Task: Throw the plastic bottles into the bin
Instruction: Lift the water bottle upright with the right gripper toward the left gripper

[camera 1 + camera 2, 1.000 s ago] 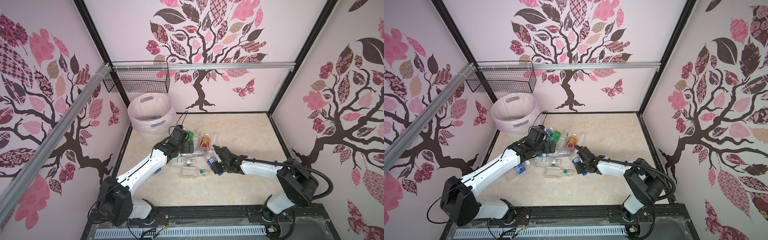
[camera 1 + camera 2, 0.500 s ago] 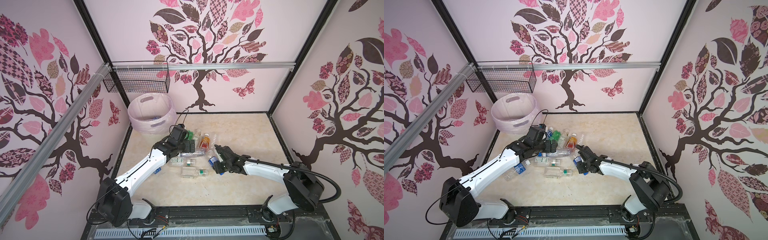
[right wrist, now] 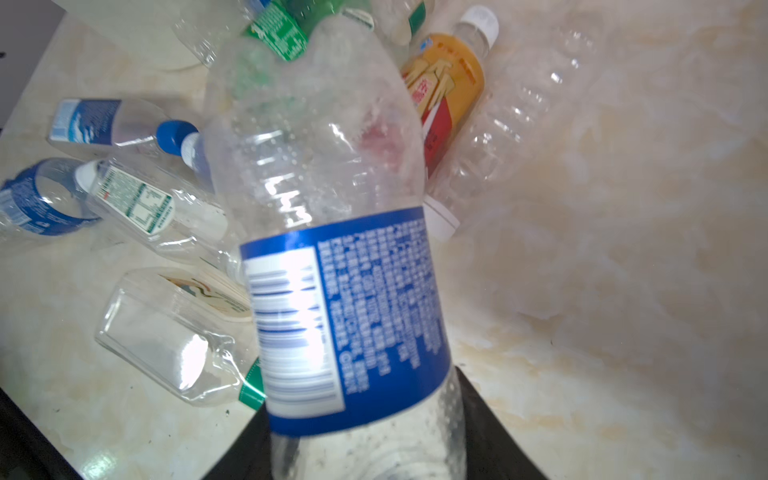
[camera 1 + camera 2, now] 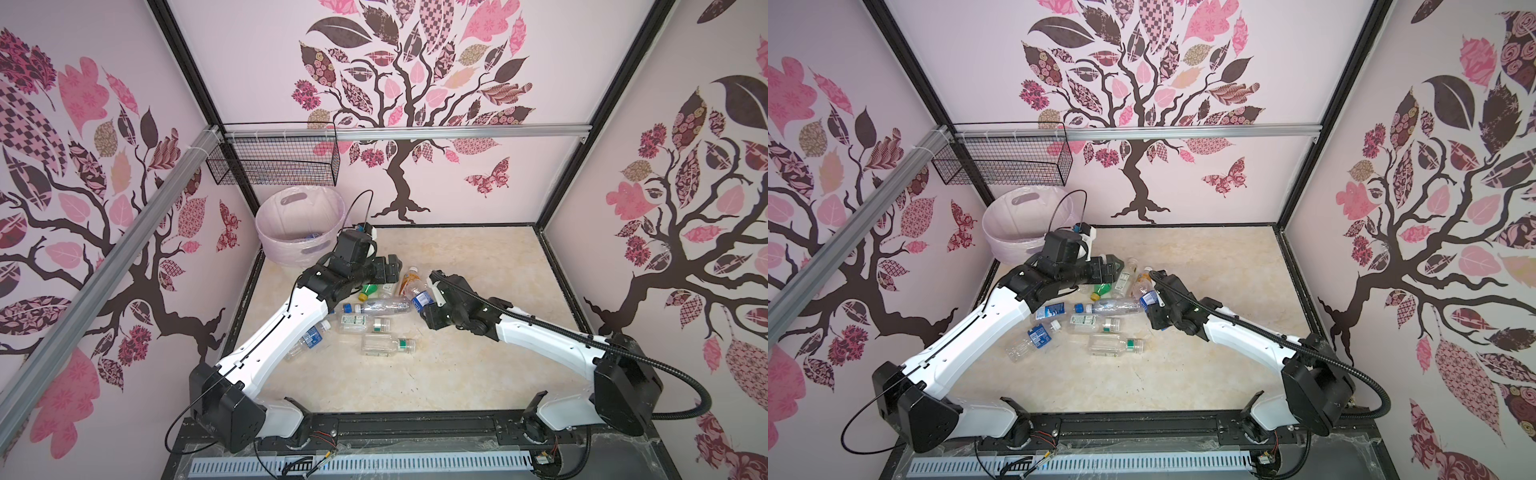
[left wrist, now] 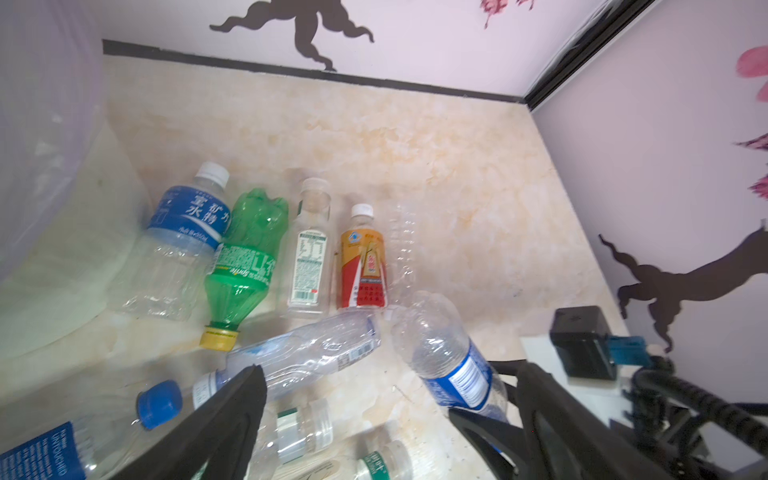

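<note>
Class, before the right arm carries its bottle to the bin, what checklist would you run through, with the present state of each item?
1. Grip: right pincer shut on the blue-label bottle: ok.
2. Clearance: held bottle free of the loose bottles: cannot tell.
3. Spare hand: left pincer open and empty: ok.
4. Path: way to the bin free: not ok, the left arm lies between.
5. Target: bin upright, mouth open: ok.

Robot lab test booth w/ tree-decal walls (image 4: pixel 415 104), alu rail (image 4: pixel 457 133).
</note>
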Action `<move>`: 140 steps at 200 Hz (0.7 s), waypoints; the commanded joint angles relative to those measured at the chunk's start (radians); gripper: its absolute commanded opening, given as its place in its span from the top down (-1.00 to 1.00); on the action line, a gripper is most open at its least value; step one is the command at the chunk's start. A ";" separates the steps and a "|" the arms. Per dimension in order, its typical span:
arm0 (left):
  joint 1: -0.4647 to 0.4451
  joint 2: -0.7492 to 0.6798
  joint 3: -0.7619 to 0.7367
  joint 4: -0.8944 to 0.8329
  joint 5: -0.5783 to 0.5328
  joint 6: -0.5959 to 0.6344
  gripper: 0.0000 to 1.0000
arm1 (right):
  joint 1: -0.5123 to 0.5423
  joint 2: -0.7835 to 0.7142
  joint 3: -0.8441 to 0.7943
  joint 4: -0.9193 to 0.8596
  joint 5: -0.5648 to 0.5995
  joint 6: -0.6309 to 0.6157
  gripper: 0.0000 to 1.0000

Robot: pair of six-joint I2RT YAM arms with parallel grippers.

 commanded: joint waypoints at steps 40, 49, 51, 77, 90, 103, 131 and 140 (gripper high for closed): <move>0.040 0.030 0.110 -0.010 0.170 -0.137 -0.94 | -0.003 -0.019 0.234 -0.007 0.006 -0.020 -0.07; 0.041 0.030 0.116 -0.010 0.164 -0.146 -0.94 | -0.002 -0.011 0.265 -0.006 0.002 -0.021 -0.07; 0.041 0.031 0.119 -0.009 0.163 -0.148 -0.94 | -0.002 -0.010 0.272 -0.005 0.002 -0.023 -0.07; 0.044 0.031 0.134 0.008 0.158 -0.168 -0.94 | -0.003 0.003 0.342 -0.001 -0.011 -0.023 -0.07; 0.045 0.033 0.136 0.029 0.175 -0.173 -0.94 | -0.003 0.008 0.365 0.009 -0.020 -0.019 -0.07; 0.045 0.040 0.144 0.045 0.185 -0.183 -0.94 | -0.002 0.014 0.384 0.013 -0.028 -0.020 -0.07; 0.047 0.062 0.171 0.066 0.200 -0.192 -0.94 | -0.003 0.015 0.398 0.023 -0.038 -0.021 -0.07; 0.048 0.068 0.177 0.070 0.200 -0.200 -0.94 | -0.002 0.013 0.398 0.029 -0.043 -0.023 -0.07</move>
